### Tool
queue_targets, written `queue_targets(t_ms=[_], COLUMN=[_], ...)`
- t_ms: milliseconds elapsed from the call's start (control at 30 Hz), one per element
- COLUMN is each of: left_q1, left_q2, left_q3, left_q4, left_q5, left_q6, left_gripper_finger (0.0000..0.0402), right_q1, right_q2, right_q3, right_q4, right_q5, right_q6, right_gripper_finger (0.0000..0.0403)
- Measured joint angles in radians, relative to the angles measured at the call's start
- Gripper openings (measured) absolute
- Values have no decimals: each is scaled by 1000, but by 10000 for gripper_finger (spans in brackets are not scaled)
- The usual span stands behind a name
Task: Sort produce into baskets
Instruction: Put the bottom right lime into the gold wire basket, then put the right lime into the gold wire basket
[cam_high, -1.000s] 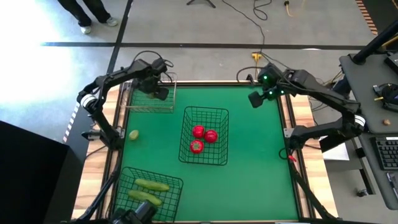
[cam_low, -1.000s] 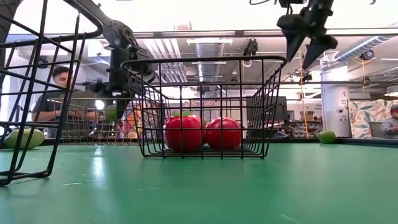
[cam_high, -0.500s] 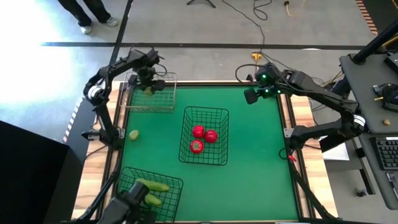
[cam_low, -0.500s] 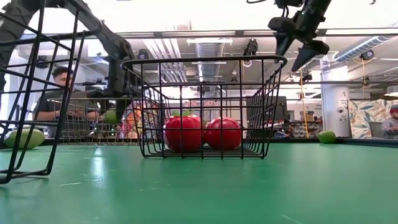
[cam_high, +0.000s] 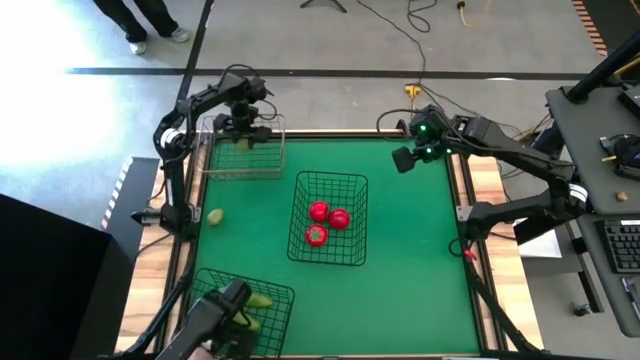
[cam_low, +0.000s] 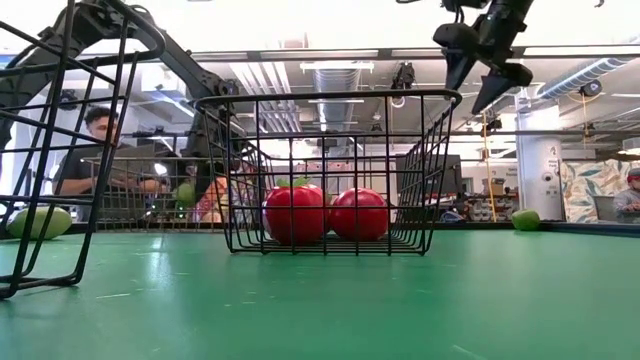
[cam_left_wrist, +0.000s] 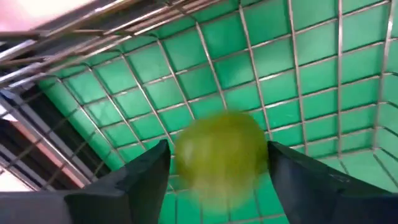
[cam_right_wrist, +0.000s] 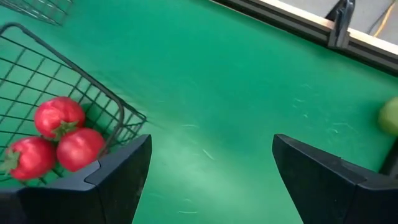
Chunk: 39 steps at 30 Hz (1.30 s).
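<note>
Left gripper (cam_high: 243, 131), fingers clasping a small round yellow-green lime (cam_high: 242, 143), has moved over the pale brownish wire basket (cam_high: 262, 170) at eleven o'clock, deposit seemingly imminent; right gripper (cam_high: 404, 160), fingers spread empty, one o'clock.
</note>
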Motion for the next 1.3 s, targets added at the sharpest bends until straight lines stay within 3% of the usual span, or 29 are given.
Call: queue_targets(t_ms=[333, 600, 800, 900, 1000, 1200, 1300], left_q1=[-8, -90, -207, -276, -367, -546, -587], left_q2=[-89, -334, -498, -556, -602, -627, -606], left_q3=[-9, -13, -24, -26, -26, -27, -27], left_q4=[-48, -5, 84, 149, 276, 514, 570], left_q5=[-6, -3, -10, -11, -34, -186, -204], left_q6=[56, 31, -23, -52, -105, -116, -107], left_gripper_finger=[296, 288, 285, 285, 285, 285, 285], right_q1=[-74, -281, -421, -439, -435, -435, -428], right_q2=[53, 319, 519, 583, 628, 696, 730], right_q3=[-3, -13, -13, -11, 3, 53, 105], right_q4=[5, 2, -16, -9, 19, -19, -91], right_q5=[116, 269, 312, 289, 367, 499, 527], right_q6=[-8, -168, -300, -330, -324, -328, -415], right_gripper_finger=[327, 327, 325, 316, 296, 246, 231])
